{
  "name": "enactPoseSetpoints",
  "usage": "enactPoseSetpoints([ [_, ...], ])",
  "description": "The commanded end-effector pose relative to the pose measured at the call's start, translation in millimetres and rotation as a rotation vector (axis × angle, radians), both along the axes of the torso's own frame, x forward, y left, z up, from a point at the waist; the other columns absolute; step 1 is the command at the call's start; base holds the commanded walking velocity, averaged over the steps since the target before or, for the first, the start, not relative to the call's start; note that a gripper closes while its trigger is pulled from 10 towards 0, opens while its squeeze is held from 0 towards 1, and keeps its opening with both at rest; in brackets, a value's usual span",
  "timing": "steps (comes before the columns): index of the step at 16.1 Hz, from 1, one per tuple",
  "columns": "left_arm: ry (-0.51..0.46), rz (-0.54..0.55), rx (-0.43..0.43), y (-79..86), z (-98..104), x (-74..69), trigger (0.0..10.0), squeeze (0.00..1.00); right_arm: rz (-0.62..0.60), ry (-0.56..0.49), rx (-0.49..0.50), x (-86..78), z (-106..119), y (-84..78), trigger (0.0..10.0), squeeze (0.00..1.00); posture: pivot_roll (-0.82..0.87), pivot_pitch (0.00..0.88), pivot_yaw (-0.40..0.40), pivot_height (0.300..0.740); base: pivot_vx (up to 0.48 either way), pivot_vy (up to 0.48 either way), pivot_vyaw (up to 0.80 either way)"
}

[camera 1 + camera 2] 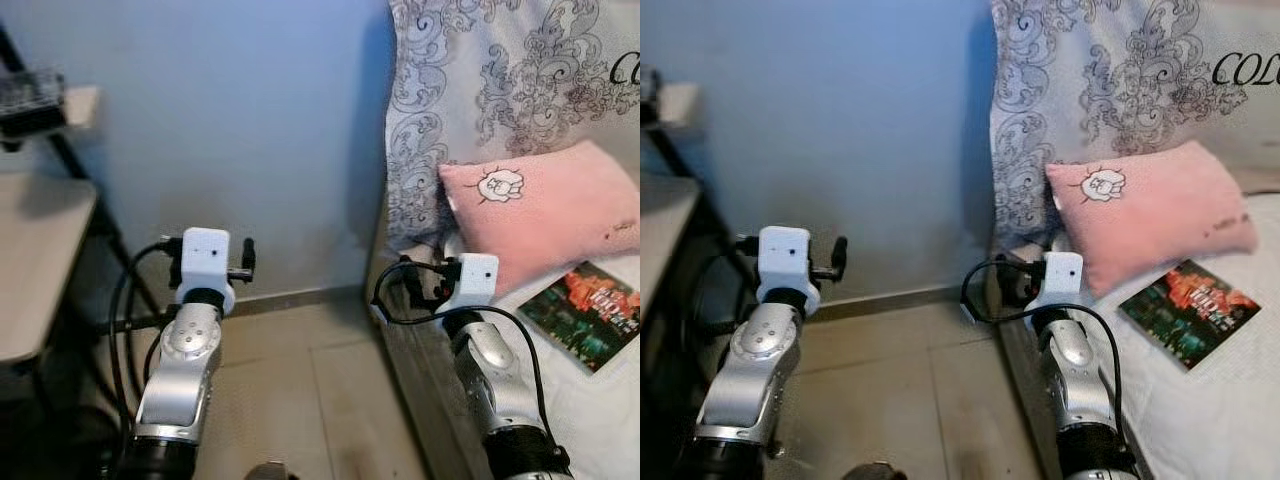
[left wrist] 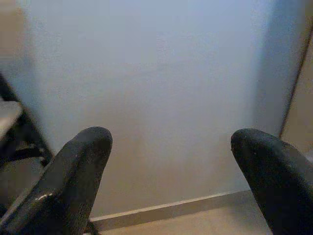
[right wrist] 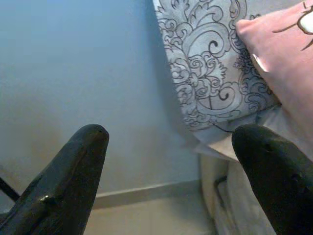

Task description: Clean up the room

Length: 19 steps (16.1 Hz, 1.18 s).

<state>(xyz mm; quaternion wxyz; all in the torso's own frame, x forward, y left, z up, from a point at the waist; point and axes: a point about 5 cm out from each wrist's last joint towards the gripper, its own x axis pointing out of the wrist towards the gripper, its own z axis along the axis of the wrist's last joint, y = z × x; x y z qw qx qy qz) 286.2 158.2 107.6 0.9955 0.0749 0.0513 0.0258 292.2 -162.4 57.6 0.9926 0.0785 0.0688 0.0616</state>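
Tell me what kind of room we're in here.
Most likely a bedroom. A bed with a pink pillow and a patterned grey headboard cover stands against a blue wall, with a book lying on the sheet. A desk stands to the left.

**Both arms raised forward, end effectors spread and empty**

The left arm reaches forward and slightly up, silver forearm ending in a white wrist block with a black cable looping beside it. Its left end effector [image 2: 168, 181] has both black fingers [image 2: 73, 181] set wide apart, nothing between them. The right arm is held likewise, cable curling off its wrist. The right end effector [image 3: 168, 181] also stands spread, fingers [image 3: 274, 181] apart and holding nothing.
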Motion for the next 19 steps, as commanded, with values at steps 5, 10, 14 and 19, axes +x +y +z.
enactPoseSetpoints([
  [5,-0.031,-0.01,0.015,-0.3,7.5,-0.2,10.0,0.0,-0.006,-0.02,0.004,-0.1,1.7,0.3,10.0,0.05,-0.01,0.0,0.036,0.74,0.48,0.0,0.59],
  [10,-0.025,-0.046,0.009,-0.1,8.6,4.1,10.0,0.0,-0.018,-0.029,-0.018,2.4,2.6,2.2,10.0,0.0,-0.01,0.0,0.039,0.74,0.48,0.0,0.22],
  [14,-0.027,-0.062,0.011,1.3,10.3,6.8,10.0,0.0,-0.029,-0.029,-0.046,0.6,0.8,1.4,10.0,0.0,-0.01,0.0,0.044,0.74,0.48,0.0,-0.19],
  [19,-0.017,-0.076,-0.002,-3.6,6.6,4.5,10.0,0.0,-0.041,-0.018,-0.05,0.7,0.5,0.3,10.0,0.0,-0.02,0.0,0.045,0.74,0.48,0.0,0.0],
])
